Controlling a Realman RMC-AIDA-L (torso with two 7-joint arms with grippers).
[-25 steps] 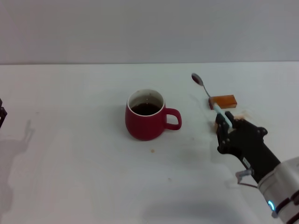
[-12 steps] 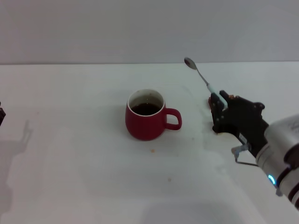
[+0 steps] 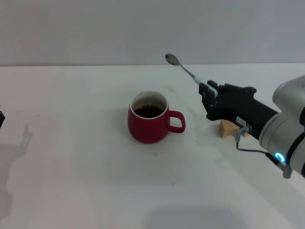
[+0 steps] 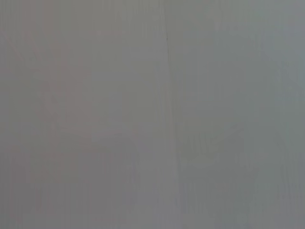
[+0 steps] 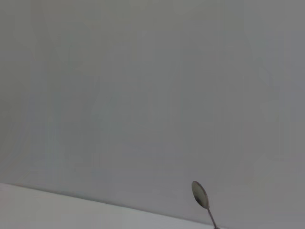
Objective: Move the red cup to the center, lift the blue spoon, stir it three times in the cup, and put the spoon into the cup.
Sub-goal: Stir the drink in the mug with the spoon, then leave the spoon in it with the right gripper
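Head view first: red cup (image 3: 148, 123) sitting near the middle of the white table (image 3: 71, 167), handle turned to the right, dark drink inside. So the first job looks done. Right gripper (image 3: 208, 97) up in the air, to the right of the cup, pinched tight on the pale handle of the blue spoon (image 3: 187, 72). Spoon lifted clear off the table, its grey bowl sticking up and to the left, far from the drink and not yet over the cup. Tan wooden block (image 3: 227, 128) lying on the table just under the right arm. Left gripper (image 3: 2, 118) only a dark bit at the far left edge, parked well apart from everything; can't tell how its fingers stand.

Left wrist view: nothing but plain grey, no cup, no spoon.

Right wrist view: only the grey bowl and thin neck of the blue spoon (image 5: 200, 195) poking up against a grey wall, with a strip of white table low down.

Done, going by all this: cup in the middle, spoon picked up. Left to do: bring the spoon over the cup, tip the bowl down into the drink, stir three times, then let go so it stays in the cup.
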